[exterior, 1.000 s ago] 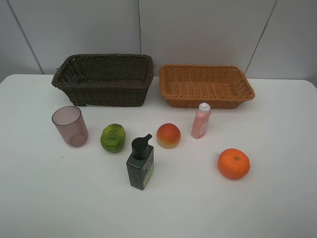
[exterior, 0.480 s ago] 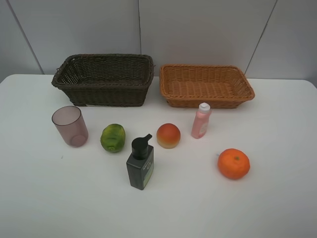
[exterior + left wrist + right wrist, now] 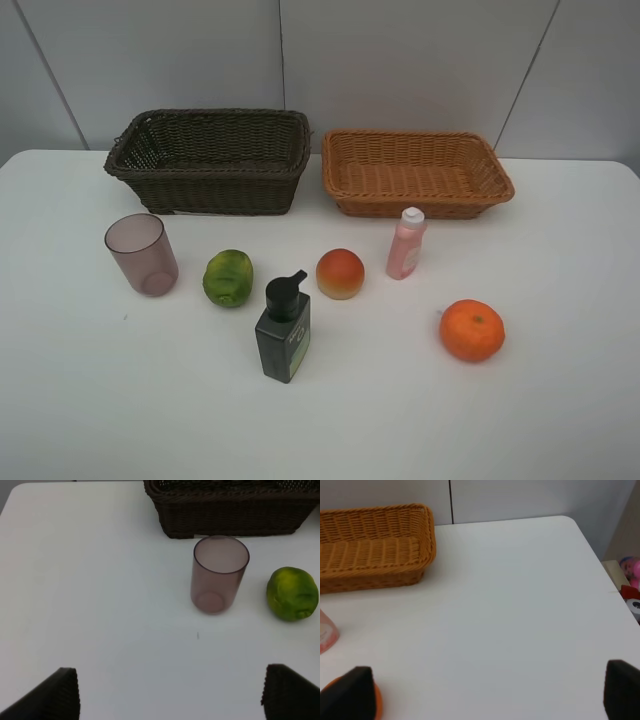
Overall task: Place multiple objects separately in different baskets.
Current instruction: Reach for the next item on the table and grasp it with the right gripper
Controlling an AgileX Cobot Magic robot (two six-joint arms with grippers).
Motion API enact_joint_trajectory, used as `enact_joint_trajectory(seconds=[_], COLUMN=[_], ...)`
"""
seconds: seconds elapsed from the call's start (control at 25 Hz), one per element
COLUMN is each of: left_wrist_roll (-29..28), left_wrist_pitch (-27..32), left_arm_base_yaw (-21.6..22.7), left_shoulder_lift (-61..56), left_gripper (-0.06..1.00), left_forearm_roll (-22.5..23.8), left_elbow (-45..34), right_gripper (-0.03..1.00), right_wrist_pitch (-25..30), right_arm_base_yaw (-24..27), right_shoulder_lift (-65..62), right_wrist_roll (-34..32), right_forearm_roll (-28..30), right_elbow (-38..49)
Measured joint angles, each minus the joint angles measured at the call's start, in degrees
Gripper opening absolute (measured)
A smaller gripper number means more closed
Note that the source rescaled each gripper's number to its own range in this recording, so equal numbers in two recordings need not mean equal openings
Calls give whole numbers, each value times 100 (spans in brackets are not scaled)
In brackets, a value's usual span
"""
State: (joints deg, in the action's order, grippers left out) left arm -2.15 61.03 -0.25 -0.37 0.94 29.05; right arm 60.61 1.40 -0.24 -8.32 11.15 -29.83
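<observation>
The left gripper hangs over the bare table with its jaws spread wide and nothing between them. Ahead of it stand the cup and, beside that, the green fruit. The right gripper is spread just as wide and grasps nothing. The orange peeks out beside one of its fingertips.

Two woven baskets sit side by side at the back of the table, close together but apart. The dark basket on the left is deeper, and only its woven floor shows inside. The tan basket on the right is shallower, and it too shows only weave.

All six items stand on the table in front of the baskets. The cup is upright, mouth up, translucent mauve, and holds nothing. To its right lies the green fruit, mottled with yellow. The peach, red above and yellow below, comes next. The pink bottle stands upright with a white cap, just in front of the tan basket. The pump bottle, dark with a black pump, stands nearer the front, between the green fruit and the peach. The orange sits well apart at front right.
</observation>
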Motion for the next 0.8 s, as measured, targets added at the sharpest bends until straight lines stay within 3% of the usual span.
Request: enact_joint_trajectory(seconds=[0.8], left_wrist_roll=[0], left_wrist_pitch=[0], left_arm_base_yaw=[0], left_shoulder_lift=[0], left_gripper=[95], left_forearm_roll=[0], left_elbow=[0], right_gripper=[98], right_wrist_pitch=[0], right_arm_base_yaw=[0], right_shoulder_lift=[0], right_wrist_roll=[0], right_forearm_roll=[0], right_elbow=[0])
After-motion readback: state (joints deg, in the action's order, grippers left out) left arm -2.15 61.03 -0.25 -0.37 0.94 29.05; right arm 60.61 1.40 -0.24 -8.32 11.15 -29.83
